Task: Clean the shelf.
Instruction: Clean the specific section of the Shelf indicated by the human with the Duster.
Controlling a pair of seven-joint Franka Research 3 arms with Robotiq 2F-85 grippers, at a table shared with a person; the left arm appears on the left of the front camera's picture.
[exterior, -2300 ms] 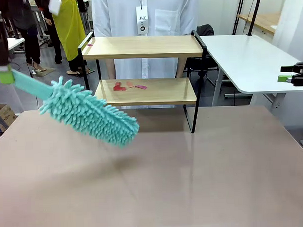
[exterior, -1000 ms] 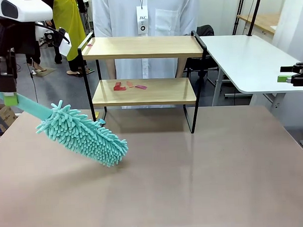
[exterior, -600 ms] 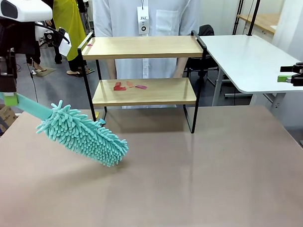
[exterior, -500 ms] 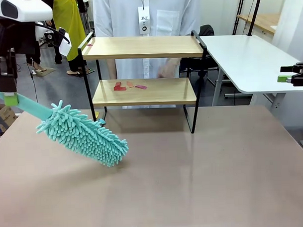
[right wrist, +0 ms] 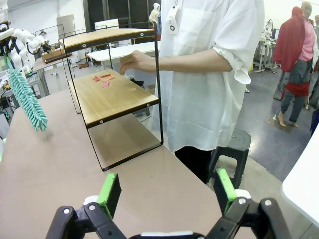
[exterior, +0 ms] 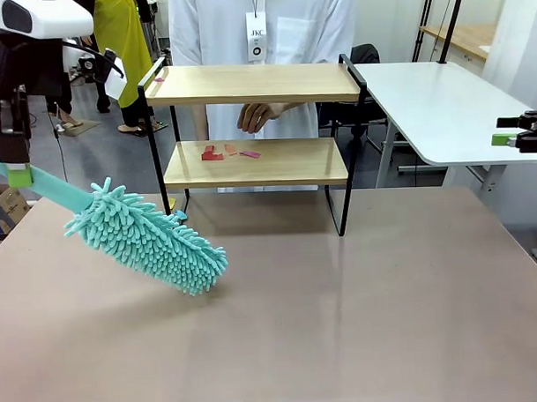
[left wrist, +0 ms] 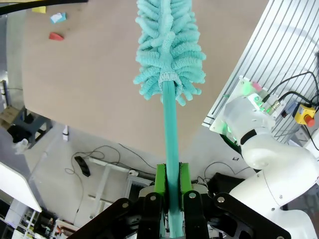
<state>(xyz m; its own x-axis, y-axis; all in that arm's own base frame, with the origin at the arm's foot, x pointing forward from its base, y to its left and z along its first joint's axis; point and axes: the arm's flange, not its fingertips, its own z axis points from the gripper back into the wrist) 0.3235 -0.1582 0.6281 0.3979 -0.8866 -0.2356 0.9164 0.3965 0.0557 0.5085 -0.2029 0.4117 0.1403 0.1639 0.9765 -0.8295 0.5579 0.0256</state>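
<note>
From the front, you had the shelf at the table's far edge. Red scraps lay on its lower board, with the person's hand just above them. Your left gripper hung at the left, and its duster slanted down near the shelf's left leg. On the left wrist camera, both pads were clamped on the duster's handle. On the right wrist camera, your right gripper was spread wide and held nothing, with the shelf ahead of it.

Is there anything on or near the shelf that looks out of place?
Yes. Small red and pink scraps lie loose on the lower board of the shelf, near its left end, and one pink bit sits on the top board's left corner. A few coloured bits also lie on the table.
</note>
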